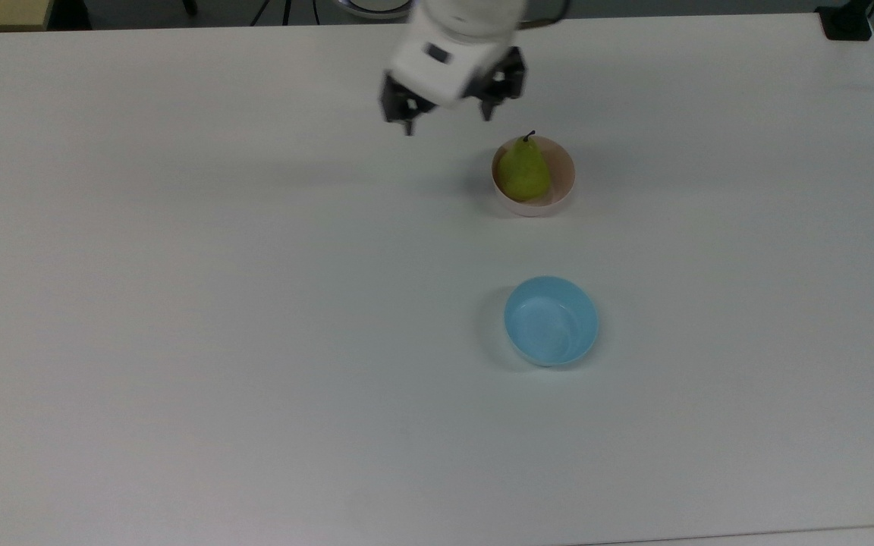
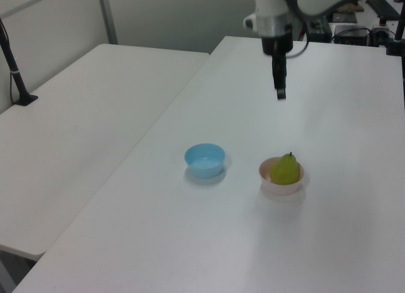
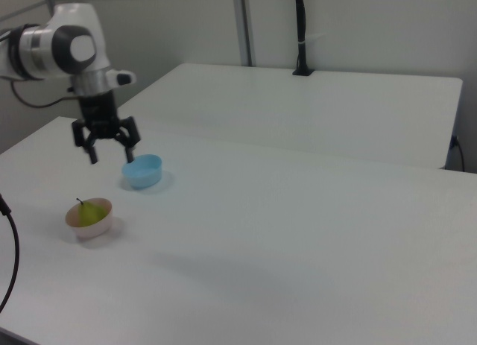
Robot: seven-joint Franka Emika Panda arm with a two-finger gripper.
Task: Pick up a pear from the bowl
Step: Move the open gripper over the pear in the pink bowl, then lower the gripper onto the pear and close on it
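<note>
One pear (image 1: 523, 171) in pink bowl (image 1: 561, 189), spread fingers (image 1: 408, 124) above table, apart.

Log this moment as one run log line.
phase: approach | hand: open, above table, short of bowl | pear: in pink bowl, untouched | blue bowl: empty

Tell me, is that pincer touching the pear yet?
Apart. In the right view the open pincer hangs in the air with bare table between it and the pear, which sits in the pink bowl.
</note>
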